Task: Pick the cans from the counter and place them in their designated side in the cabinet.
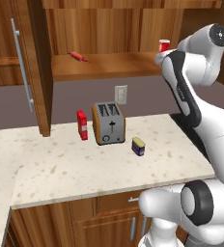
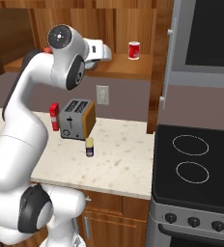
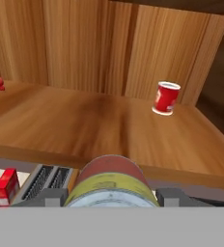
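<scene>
Gripping the round can (image 3: 110, 183), red label under a pale grey-green top, the claw (image 3: 110, 197) faces the cabinet (image 3: 109, 125) shelf

Red-labelled pale-topped can (image 3: 109, 185), yellow-topped dark blue can (image 1: 138, 146), beige speckled counter (image 1: 75, 169), red cup (image 3: 166, 98), warm brown cabinet (image 3: 94, 120)

kitchen, toaster (image 1: 108, 123) on stone counter (image 1: 61, 169), stovetop (image 2: 196, 164), wooden cabinet (image 1: 104, 65)

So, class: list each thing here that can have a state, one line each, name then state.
Hand: shut on the round can, raised at the shelf edge.
Round can: held, lying sideways.
Blue can: upright on the counter.
Cabinet door: open.
Red cup: standing on the shelf.
Toaster: slots empty.
</scene>
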